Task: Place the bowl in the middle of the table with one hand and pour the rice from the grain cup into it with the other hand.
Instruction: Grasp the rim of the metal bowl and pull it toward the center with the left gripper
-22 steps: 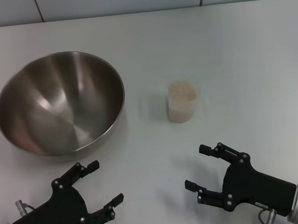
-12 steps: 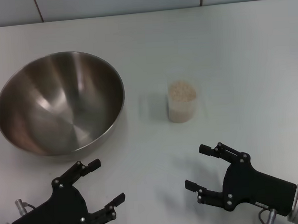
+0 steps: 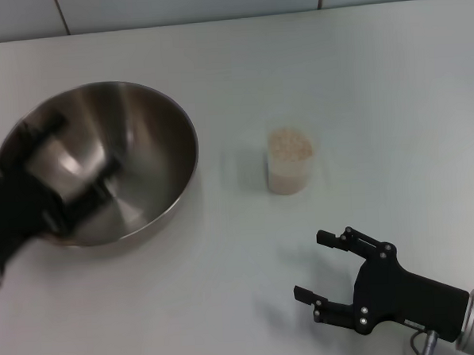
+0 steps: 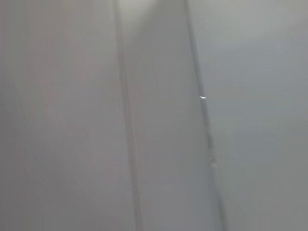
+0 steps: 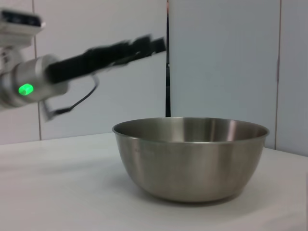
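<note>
bowl: big round brushed stainless-steel mixing bowl (image 3: 101, 161), deep, shiny, sits upright on the plain white matte tabletop (image 3: 375, 75) at centre-left of head view, well off the middle. Nothing in it.
cup: small clear tapered plastic grain cup (image 3: 290, 171), upright, just right of frame centre, apart from the bowl w/ bare table between. Off-white rice grains (image 3: 289, 145) heaped to its rim.
left tool: black two-pronged left gripper (image 3: 73, 166) is a motion-smeared shape at left edge of head view, raised over the bowl's left half. Prongs look spread, one by the rim top-left, one over the inner wall. Not gripping anything. R wrist view shows it as a dark bar (image 5: 108, 53) above the bowl (image 5: 190, 156), clear of the rim, silver wrist w/ green light behind.
right tool: black right gripper (image 3: 337, 272) in lower right of head view, prongs spread wide, nothing between them, low near the table.
key relation: bowl lies directly under and beside the L gripper; cup lies up-frame and slightly left of the R gripper's open mouth, near but not touching. So L is nearer the bowl, R nearer the cup.
bowl's path: needs to go rightward in frame toward centre, short of the cup.
L wrist view: blank grey streaks, tells nothing.
step, my read: L rising and sweeping over the bowl; pour not begun.
</note>
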